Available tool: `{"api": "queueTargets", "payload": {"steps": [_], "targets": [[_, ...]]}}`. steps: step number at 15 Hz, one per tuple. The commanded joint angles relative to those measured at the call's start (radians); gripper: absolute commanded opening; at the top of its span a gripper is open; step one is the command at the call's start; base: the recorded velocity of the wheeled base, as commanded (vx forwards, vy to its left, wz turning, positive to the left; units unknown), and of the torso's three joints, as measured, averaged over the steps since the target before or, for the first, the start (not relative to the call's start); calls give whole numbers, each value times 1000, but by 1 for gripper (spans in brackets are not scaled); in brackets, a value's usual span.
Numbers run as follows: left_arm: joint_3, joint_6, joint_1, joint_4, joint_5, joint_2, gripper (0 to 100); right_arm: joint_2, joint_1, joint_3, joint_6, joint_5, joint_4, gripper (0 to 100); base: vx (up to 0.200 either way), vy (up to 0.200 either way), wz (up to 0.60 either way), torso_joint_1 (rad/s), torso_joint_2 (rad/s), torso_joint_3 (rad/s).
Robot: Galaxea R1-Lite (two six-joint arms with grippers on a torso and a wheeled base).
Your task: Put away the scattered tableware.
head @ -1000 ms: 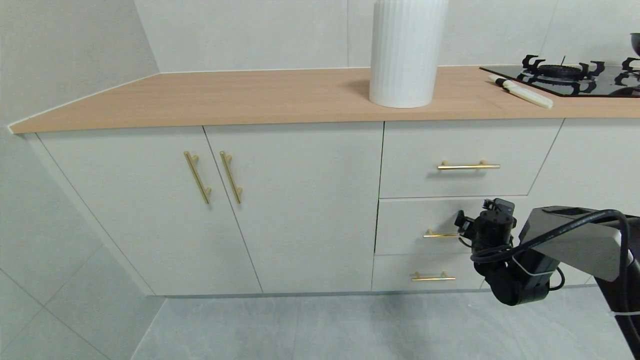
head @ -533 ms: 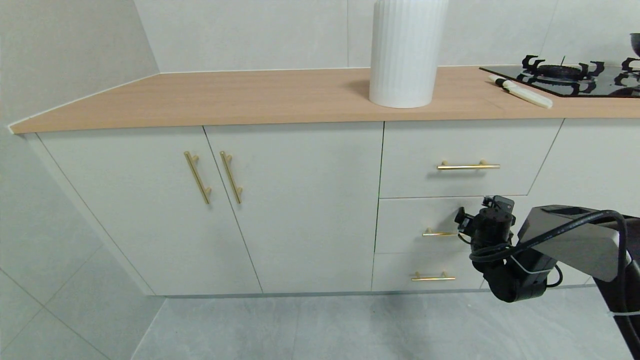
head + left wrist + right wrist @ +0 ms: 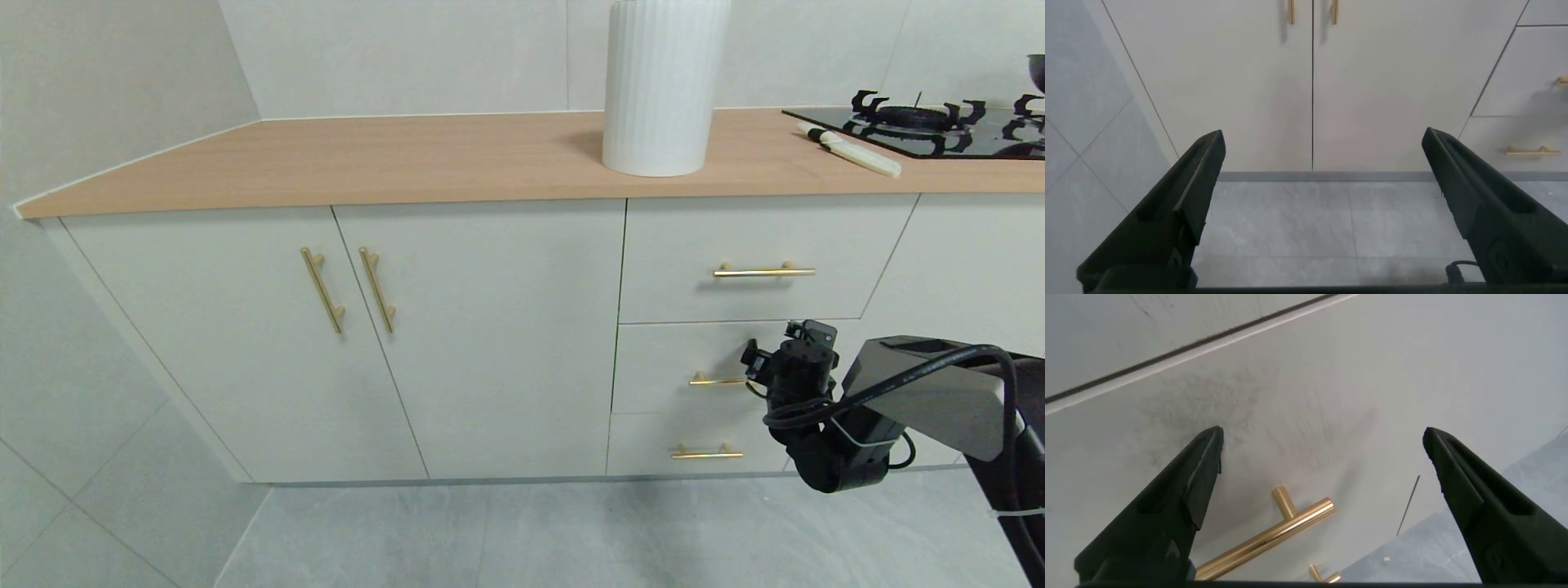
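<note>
Before the middle drawer handle (image 3: 1276, 536), right gripper (image 3: 1323, 441) hangs spread wide; left gripper (image 3: 1323, 143) likewise released.

This is a home kitchen. A wooden countertop (image 3: 408, 159) runs along a wall of large pale tiles (image 3: 408, 57). A black glass gas hob (image 3: 922, 135) with pan supports (image 3: 914, 106) is set in at the countertop's right end. Below are pale cupboard doors (image 3: 490, 343) and stacked drawers (image 3: 759, 237) with brass bar handles (image 3: 764, 271), above a grey tiled floor (image 3: 571, 531). A pale utensil (image 3: 849, 149) lies at the hob's front edge.
</note>
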State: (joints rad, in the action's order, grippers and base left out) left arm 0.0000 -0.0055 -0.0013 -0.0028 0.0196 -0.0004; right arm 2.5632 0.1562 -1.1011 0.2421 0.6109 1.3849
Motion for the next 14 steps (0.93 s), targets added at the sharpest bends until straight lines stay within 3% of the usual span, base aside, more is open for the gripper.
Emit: {"api": "queueTargets", "payload": {"steps": [1, 8, 12, 14], "targets": [[0, -1, 0, 0, 0, 0, 100, 2, -1, -10, 0, -2, 3, 100, 0, 0, 0, 0, 0, 0], [0, -1, 0, 0, 0, 0, 100, -43, 0, 53, -3, -3, 13, 100, 0, 0, 0, 0, 0, 0], [0, -1, 0, 0, 0, 0, 100, -360, 46, 339, -55, -40, 23, 100, 0, 0, 0, 0, 0, 0], [0, -1, 0, 0, 0, 0, 100, -669, 79, 576, -126, -138, -7, 100, 0, 0, 0, 0, 0, 0]]}}
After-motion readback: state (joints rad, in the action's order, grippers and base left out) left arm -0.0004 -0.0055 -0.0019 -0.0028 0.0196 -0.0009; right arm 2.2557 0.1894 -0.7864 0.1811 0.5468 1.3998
